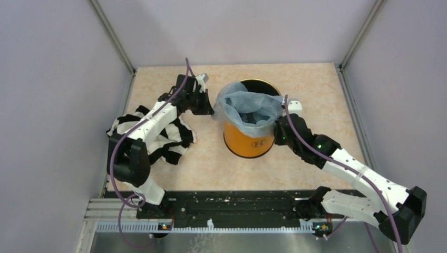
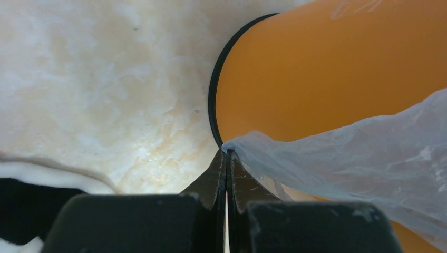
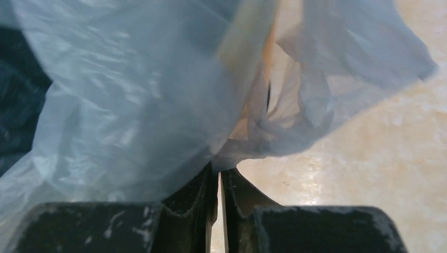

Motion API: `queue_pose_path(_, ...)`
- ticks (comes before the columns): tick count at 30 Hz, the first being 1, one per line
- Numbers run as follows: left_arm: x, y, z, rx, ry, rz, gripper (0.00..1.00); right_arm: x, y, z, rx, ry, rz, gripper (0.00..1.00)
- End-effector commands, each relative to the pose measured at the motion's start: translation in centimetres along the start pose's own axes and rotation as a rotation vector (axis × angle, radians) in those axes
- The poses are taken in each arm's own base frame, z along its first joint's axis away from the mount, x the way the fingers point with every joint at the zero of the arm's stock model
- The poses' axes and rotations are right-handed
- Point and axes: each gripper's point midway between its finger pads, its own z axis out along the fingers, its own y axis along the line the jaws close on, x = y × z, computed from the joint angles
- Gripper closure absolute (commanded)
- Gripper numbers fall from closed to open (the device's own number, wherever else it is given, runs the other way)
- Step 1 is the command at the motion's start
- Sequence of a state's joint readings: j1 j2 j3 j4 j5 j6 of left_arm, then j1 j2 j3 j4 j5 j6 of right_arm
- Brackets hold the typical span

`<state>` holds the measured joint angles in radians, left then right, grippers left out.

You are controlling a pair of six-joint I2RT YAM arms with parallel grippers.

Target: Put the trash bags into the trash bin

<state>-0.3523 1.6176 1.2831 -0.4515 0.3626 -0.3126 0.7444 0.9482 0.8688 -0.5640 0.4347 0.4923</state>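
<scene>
Pale-blue crinkly plastic, the trash bag (image 1: 248, 105), is sagging into the black mouth of the orange trash bin (image 1: 248, 143) in the overhead view, with its edge draping over the rim on the left and near sides. The left gripper (image 1: 210, 109) is sitting just beside the bin's left rim and the right gripper (image 1: 278, 125) just beside its right, so the can is standing between them, each arm nearest its own side. A striped cloth (image 1: 176, 143) is lying under the left arm on the table (image 1: 316, 89). In the left wrist view, the left gripper (image 2: 227, 155) is pressing its jaws to a hairline gap and pinching a corner of the bag (image 2: 358, 153), which is trailing rightward across the bin's wall (image 2: 316, 68). In the right wrist view, the right gripper (image 3: 217, 171) is likewise nearly closed and seems to be gripping a bunched fold of the bag (image 3: 132, 105), which is spreading up and left toward the dark interior. Judging from this, both pinched edges are lying outside the rim, where a liner's edges belong, drawn over it.
</scene>
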Motion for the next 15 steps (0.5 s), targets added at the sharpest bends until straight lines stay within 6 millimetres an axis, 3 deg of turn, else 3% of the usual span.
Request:
queue_pose_path(1,-2.0,1.7,-0.9,-0.045,-0.043,0.019,1.00,-0.9,4.7,-0.1,-0.151,-0.027,-0.031,0.90)
queue_pose_path(6,-2.2,4.3,-1.9,-0.095,-0.047,-0.015,1.00,-0.5,1.6,-0.3,-0.015,-0.024,-0.051,0.90)
queue_pose_path(9,-2.4,5.0,-2.2,-0.115,-0.055,-0.022,1.00,-0.2,-0.3,-0.6,0.039,-0.007,-0.042,0.97)
queue_pose_path(15,-3.3,4.7,-2.3,-0.104,-0.069,-0.024,1.00,-0.2,-0.8,-1.7,0.032,-0.004,-0.040,0.95)
